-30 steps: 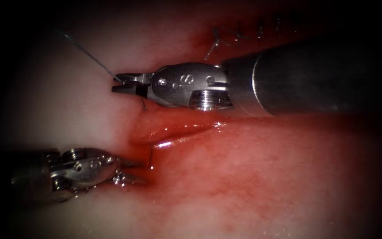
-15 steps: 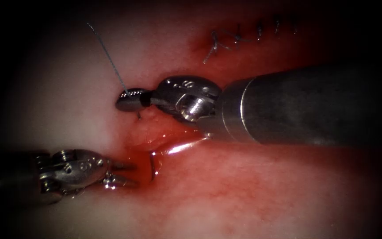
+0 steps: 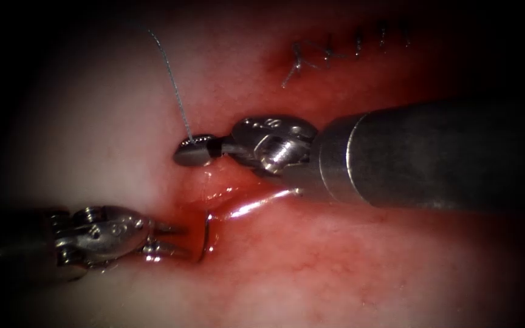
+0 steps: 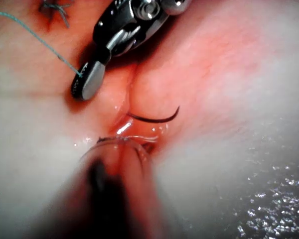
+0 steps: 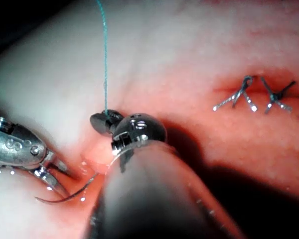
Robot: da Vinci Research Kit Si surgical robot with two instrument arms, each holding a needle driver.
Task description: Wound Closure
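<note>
Endoscope view, left to right: the left tool (image 3: pixel 174 239) is seen with its fingers parted and grasping nothing, just beside the curved needle (image 3: pixel 205 235), which is lodged in the tissue (image 3: pixel 92 133) at the left end of the cut (image 3: pixel 244 197) amid red fluid (image 3: pixel 192 222). The needle's tail end, with the thread (image 3: pixel 171 85) trailing from it, is gripped between the clenched fingers of the right tool (image 3: pixel 192 152) above the cut. Finished stitches (image 3: pixel 323 51) are seen further right, so part is judged closed while the open stretch remains.

I work at a surgical training bench: pale tissue (image 3: pixel 92 121) with a wet red cut (image 3: pixel 238 197). Knotted stitches (image 3: pixel 329 51) line it, and my steel shaft (image 3: pixel 432 158) reaches in.
</note>
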